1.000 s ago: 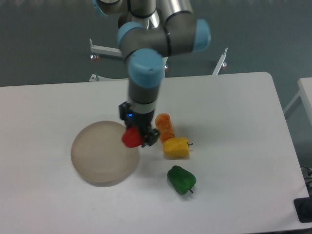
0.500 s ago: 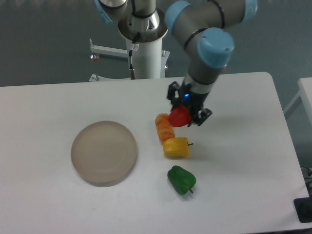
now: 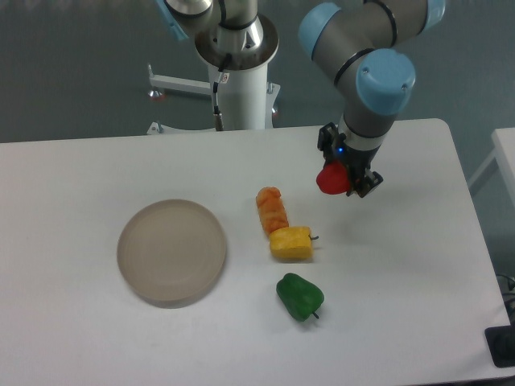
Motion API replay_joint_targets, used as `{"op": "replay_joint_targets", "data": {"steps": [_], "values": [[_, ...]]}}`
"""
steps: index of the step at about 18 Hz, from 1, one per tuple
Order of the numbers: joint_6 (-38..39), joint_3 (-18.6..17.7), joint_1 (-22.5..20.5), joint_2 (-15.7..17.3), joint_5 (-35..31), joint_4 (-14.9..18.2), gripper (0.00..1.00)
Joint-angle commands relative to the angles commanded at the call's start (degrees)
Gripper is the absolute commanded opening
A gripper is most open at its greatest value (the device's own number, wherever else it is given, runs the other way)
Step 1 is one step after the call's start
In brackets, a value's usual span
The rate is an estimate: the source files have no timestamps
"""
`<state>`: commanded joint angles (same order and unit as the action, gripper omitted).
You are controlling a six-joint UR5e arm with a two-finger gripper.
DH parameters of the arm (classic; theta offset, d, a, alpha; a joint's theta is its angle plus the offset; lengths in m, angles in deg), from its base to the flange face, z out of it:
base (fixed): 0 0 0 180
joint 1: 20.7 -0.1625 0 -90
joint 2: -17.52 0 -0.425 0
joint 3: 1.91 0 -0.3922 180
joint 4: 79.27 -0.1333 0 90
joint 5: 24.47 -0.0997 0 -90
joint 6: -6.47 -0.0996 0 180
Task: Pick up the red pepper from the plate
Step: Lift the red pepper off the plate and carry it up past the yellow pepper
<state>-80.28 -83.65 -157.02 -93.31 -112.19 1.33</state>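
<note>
Up above the right half of the white counter (image 3: 96, 161), the tool (image 3: 344, 178) is clamped on the red pepper (image 3: 331, 180), which hangs clear of the surface with a faint shadow under it. The pepper shows on the left side of the black fingers (image 3: 360, 184), and a small blue light glows on the tool's body just above it. The arm (image 3: 376, 84), grey with light-blue caps, reaches down to it from the upper right.

The plate (image 3: 171, 251) lies on the left part of the counter, well apart from the pepper, with nothing on it. Between plate and pepper lie three other vegetables: an orange one (image 3: 272, 209) standing lengthwise, a yellow pepper (image 3: 291, 243) touching its lower end, and a green pepper (image 3: 300, 296) a little below that, apart from the yellow one. The arm's white base column (image 3: 240, 88) rises behind the far edge of the counter.
</note>
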Motion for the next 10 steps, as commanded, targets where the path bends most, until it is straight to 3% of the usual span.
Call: {"op": "replay_joint_targets", "data": {"steps": [10], "values": [[-0.09, -0.18, -0.09, -0.27, 0.01, -1.23, 0.28]]}}
